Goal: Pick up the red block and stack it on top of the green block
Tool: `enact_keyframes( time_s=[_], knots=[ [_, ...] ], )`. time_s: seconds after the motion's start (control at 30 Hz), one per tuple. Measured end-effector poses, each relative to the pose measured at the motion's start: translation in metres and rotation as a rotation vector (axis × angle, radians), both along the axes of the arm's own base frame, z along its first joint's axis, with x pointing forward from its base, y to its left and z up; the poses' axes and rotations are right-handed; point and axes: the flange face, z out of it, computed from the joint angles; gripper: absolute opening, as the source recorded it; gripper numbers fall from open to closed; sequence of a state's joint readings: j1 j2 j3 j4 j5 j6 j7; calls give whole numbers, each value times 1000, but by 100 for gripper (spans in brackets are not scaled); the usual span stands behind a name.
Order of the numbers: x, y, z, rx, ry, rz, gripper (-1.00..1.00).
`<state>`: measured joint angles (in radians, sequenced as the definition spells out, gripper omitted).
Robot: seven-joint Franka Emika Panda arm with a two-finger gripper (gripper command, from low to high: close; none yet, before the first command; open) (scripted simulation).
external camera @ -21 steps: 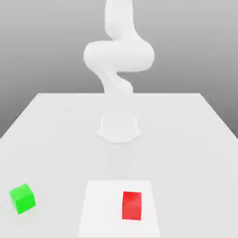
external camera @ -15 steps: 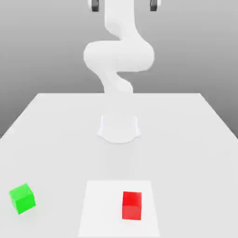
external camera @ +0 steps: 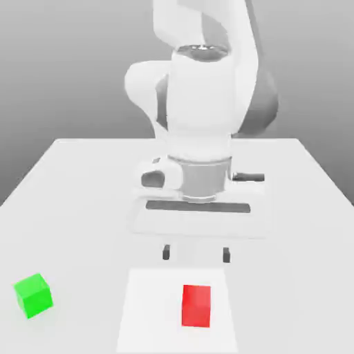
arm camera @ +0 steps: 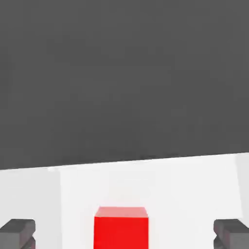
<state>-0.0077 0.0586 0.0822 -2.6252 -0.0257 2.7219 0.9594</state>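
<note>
Two small cubes sat on the white table [external camera: 83, 180] in the exterior view, well apart from each other. At that view's far left, near the table's front corner, rested the green block [external camera: 33, 295], turned slightly so that one vertical edge faced the camera, with bare tabletop all around it. Moving toward the middle, a brighter white rectangular patch [external camera: 148, 311] lay on the table near its front edge. The red block [external camera: 196, 305] stood on this patch, a little toward the exterior view's right of the patch's centre, squared to the camera and untouched by anything.

Above and behind the red block hung the gripper [external camera: 196, 254], its two dark fingertips spread wide, with nothing between them; the jaws were released and empty. The fingertips stood clear of the red block, one to each side of its line, and higher in the picture. The white arm [external camera: 200, 104] rose behind the hand, its broad wrist section over the table's middle and its upper links curving up out of the top of the picture.

In the hand view the red block [arm camera: 121, 227] appeared between the two dark fingertips [arm camera: 17, 232], which sat far out at either edge, well apart from the cube's sides.
</note>
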Motion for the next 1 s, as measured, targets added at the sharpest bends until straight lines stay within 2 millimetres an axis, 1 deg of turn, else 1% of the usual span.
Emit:
enact_keyframes(
  time_s=[0.07,0.2,0.23,0.4,0.43,0.47,0.53,0.63,0.67,0.7,0.77,0.83,0.9,1.0],
  knots=[
    [-6,1,-29,3,29,-4,0],
    [-8,1,-76,3,38,-6,0],
    [-9,1,-84,3,38,-5,-100],
    [-9,1,-84,3,38,-5,-100],
    [-9,1,-88,3,38,-6,-100],
    [-9,1,-84,3,38,-6,-100],
    [-8,1,-67,3,38,-6,-100],
    [-8,1,-35,3,38,-6,-100],
    [-6,-11,-28,3,38,-38,-100],
    [-3,-31,-22,3,39,-94,-100],
    [2,-84,-14,5,39,-235,-100],
    [0,-138,-8,8,39,-380,-100],
    [-10,-195,-1,11,39,-528,-100],
    [-38,-280,7,18,36,-757,-100]
  ],
)
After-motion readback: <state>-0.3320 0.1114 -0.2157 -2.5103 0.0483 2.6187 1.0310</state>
